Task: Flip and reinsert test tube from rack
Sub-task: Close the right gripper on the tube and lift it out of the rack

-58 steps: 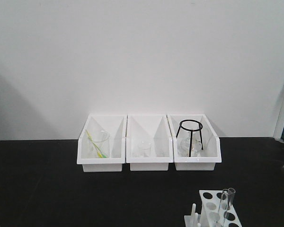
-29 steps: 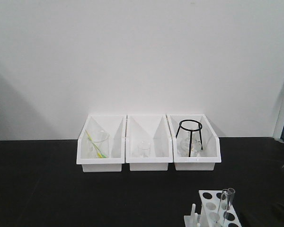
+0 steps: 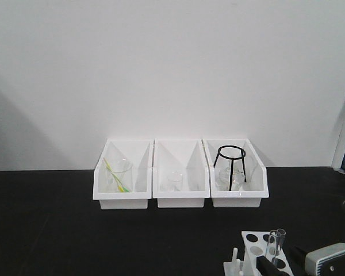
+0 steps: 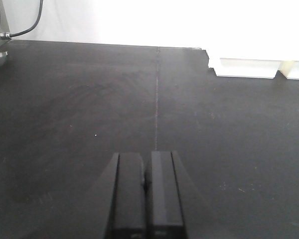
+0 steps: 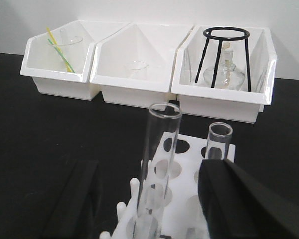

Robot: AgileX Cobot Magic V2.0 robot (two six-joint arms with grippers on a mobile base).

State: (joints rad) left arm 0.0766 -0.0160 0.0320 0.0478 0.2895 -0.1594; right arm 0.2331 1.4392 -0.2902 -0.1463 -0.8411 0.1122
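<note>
The white rack (image 5: 183, 188) stands on the black table, at the bottom right in the front view (image 3: 254, 241). Two clear tubes stand upright in it. The nearer, taller test tube (image 5: 162, 144) rises between the fingers of my right gripper (image 5: 149, 169), which is open and touches neither side of it. The other tube (image 5: 220, 139) stands behind the right finger (image 5: 229, 199). Both tubes show in the front view. My left gripper (image 4: 145, 157) is shut with nothing in it, low over bare table far from the rack.
Three white bins sit side by side at the back: the left bin (image 3: 122, 202) holds a beaker and a yellow-green straw, the middle bin (image 3: 181, 202) a small beaker, the right bin (image 3: 237, 202) a black tripod stand and a glass flask. A cable (image 4: 25, 22) hangs far left.
My right arm has come into the front view at the bottom right and closed in on the rack. The tubes and rack have not moved.
</note>
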